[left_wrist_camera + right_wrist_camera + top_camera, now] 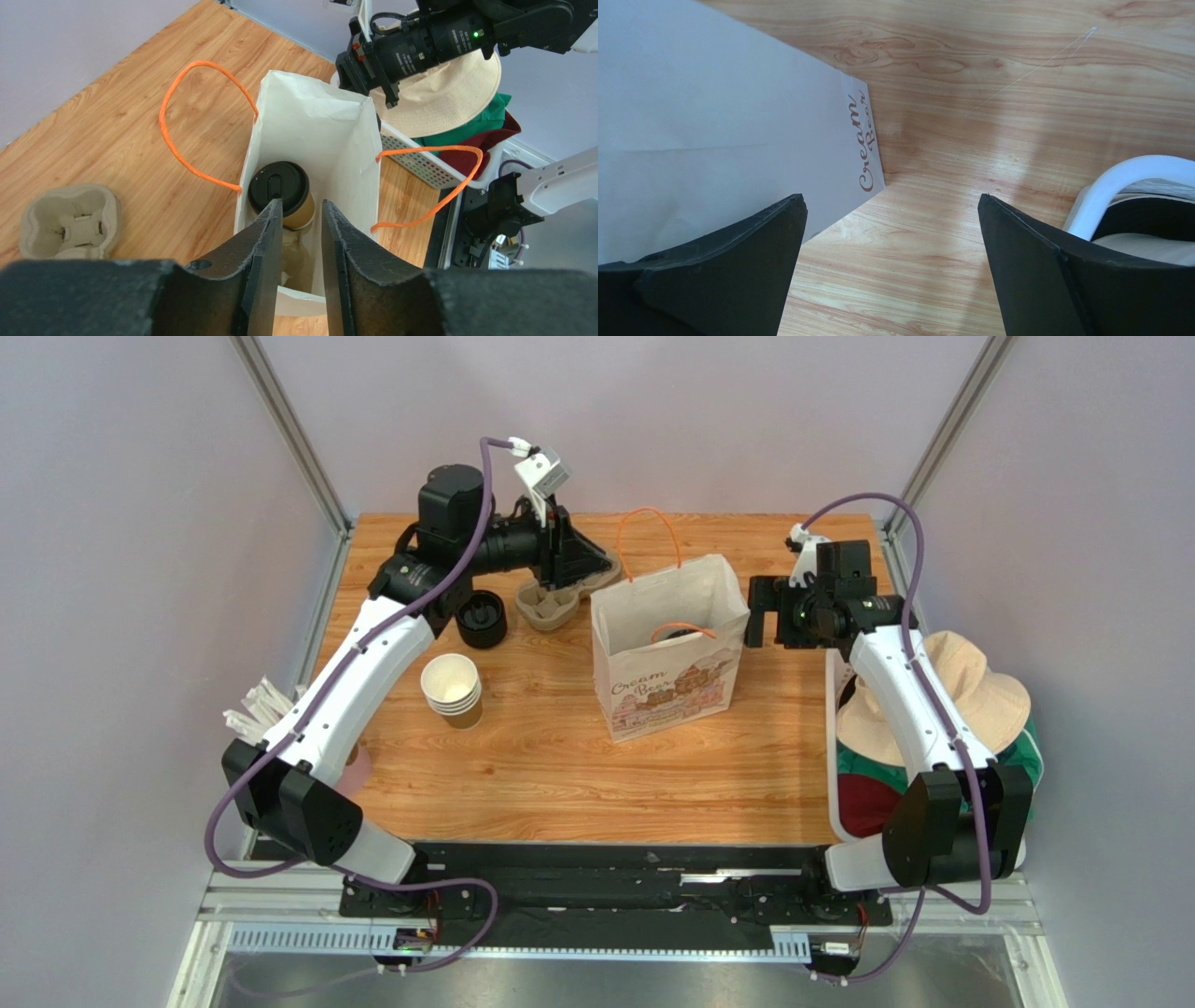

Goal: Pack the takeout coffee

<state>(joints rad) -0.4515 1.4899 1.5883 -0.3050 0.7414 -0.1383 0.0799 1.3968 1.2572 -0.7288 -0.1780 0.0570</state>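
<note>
Left side of the table: lidless cups (452, 683), black lids (481, 618) and pulp carrier (550, 602), none of them gripped.

Left gripper (302, 208) hangs over the carrier, just left of the bag's mouth and angled toward it. Its jaws are only narrowly parted and there's nothing between them.

Centre: the takeout coffee (281, 187) is inside the paper bag (666, 679), down at the bottom with its lid on. It looks upright and sits against one side wall. The bag stands open on the table and both orange handles (163, 115) flop outward.

Right gripper (891, 199) sits level with the bag's right wall, close but apparently not touching. Its jaws are spread wide and empty. The white basket (1130, 171) with the hat (982, 686) is on its far side.

Step, by judgement: the drop-in is done, the cup is released and the pack is effectively complete. What's left is clearing out.

Next move needs:
- The left arm should pull up and away without hooking the near handle loop or nudging the bag rim. The bag is light, so it tips easily.
- The right arm should back straight off the wall. There's little room between bag and basket.
- If the bag has to be lifted, both handles must first be gathered above the cup.
</note>
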